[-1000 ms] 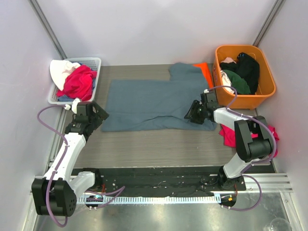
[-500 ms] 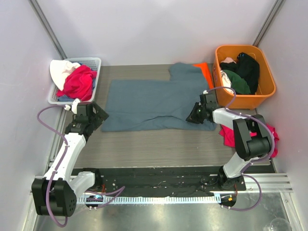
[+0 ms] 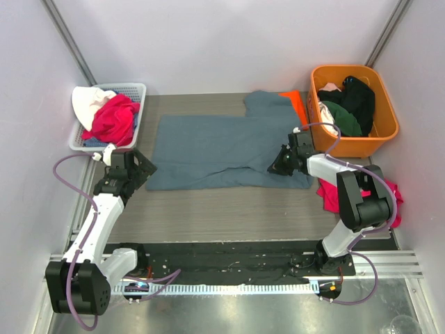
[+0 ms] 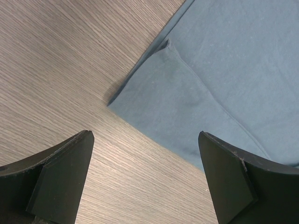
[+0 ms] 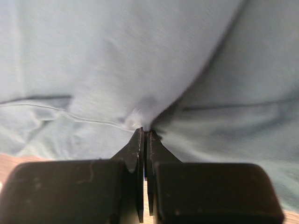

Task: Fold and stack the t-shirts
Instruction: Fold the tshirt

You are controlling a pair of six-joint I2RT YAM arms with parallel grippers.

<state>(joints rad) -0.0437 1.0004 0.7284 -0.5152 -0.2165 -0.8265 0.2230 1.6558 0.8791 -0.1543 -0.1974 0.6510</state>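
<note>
The slate blue-grey t-shirt lies spread flat across the middle of the counter, one sleeve reaching toward the far side. A strip of the orange t-shirt shows from under that sleeve, just beside the orange tub. The right gripper is clenched on the blue-grey shirt near its right edge — the wrist view shows fabric bunched into a peak at the closed tips. The left gripper is released, its jaws spread wide above the shirt's near-left corner — not touching it. A white basket of clothes sits far left.
</note>
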